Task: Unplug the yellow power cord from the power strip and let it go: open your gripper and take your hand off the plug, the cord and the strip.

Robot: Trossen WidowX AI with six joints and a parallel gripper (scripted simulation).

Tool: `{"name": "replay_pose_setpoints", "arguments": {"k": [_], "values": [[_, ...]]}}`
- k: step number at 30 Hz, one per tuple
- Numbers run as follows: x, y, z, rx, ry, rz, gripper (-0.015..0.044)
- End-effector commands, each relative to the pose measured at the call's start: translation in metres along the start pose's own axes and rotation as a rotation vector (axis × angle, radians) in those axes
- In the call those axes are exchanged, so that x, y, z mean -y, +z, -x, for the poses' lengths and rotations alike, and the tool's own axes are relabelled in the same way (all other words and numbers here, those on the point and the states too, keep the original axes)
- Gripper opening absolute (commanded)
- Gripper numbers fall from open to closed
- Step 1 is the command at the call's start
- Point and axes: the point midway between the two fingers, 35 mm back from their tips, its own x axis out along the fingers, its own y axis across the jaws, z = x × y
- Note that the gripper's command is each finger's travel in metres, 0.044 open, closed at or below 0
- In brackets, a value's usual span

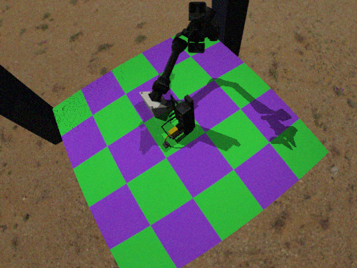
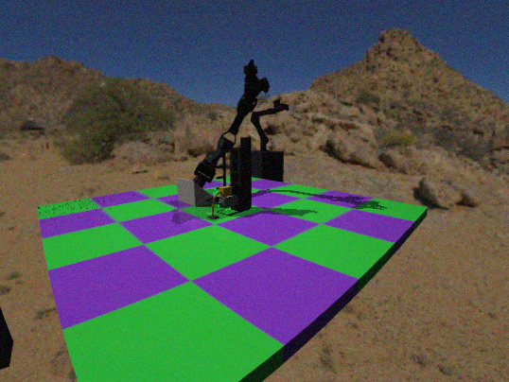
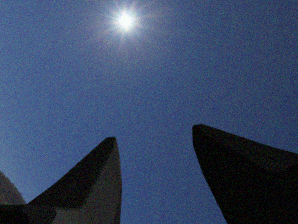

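Observation:
The yellow plug (image 1: 173,130) (image 2: 225,191) is beside the foot of a tall black upright. Its thin cord (image 1: 166,138) (image 2: 213,204) curves down to a small dark block on the mat. A dark body (image 1: 178,136) (image 2: 229,200), perhaps the power strip, lies just below the plug; whether the plug sits in it cannot be told. My gripper (image 1: 196,29) (image 3: 155,141) is raised high above the mat, well away from plug, cord and strip. In the wrist view its two dark fingers stand apart with only sky between them, so it is open and empty.
The tall black upright (image 1: 187,116) (image 2: 241,175) stands close beside the plug. A pale plate (image 1: 146,97) (image 2: 186,190) is at the arm's base. The checkered mat (image 1: 156,202) (image 2: 189,251) lies under everything. Dark posts stand at the left and at the back.

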Motion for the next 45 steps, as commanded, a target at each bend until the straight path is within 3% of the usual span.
{"name": "replay_pose_setpoints", "arguments": {"k": [1,10,15,21,28,33,37,39,45], "values": [[-0.062,-0.011,-0.026,-0.044,0.198,-0.110,0.0160],[-0.170,-0.039,-0.043,-0.216,0.520,-0.327,0.0160],[-0.242,-0.066,-0.040,-0.411,0.724,-0.494,0.0160],[-0.324,-0.096,-0.015,-0.721,0.952,-0.692,0.0160],[-0.411,-0.125,0.045,-1.268,1.164,-0.915,0.0160],[-0.455,-0.142,0.108,-1.859,1.182,-1.034,0.0160],[-0.474,-0.147,0.154,-2.366,1.052,-1.044,0.0160],[-0.476,-0.147,0.161,-2.454,1.014,-1.037,0.0160],[-0.476,-0.147,0.161,-2.454,1.014,-1.037,0.0160]]}}
